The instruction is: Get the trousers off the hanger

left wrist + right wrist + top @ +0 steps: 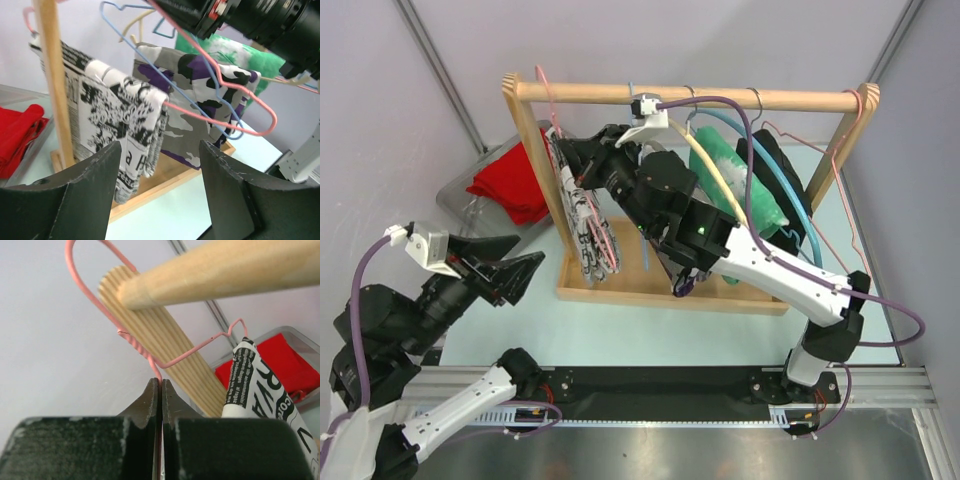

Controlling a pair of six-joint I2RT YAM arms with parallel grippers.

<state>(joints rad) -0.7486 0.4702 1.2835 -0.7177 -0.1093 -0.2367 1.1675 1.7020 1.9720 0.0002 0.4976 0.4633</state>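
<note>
Black-and-white printed trousers [115,120] are not yet removed from a pink wire hanger [136,344] pinched by the closed right gripper [160,390]; the left gripper [160,165] is held wide open, empty.

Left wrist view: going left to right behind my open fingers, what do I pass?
red cloth → wooden post → black-and-white print trousers → purple camouflage garment

Bare table [650,325] before rack [770,98], post [530,150] and right arm [770,265] crowding trousers [585,225]
</note>
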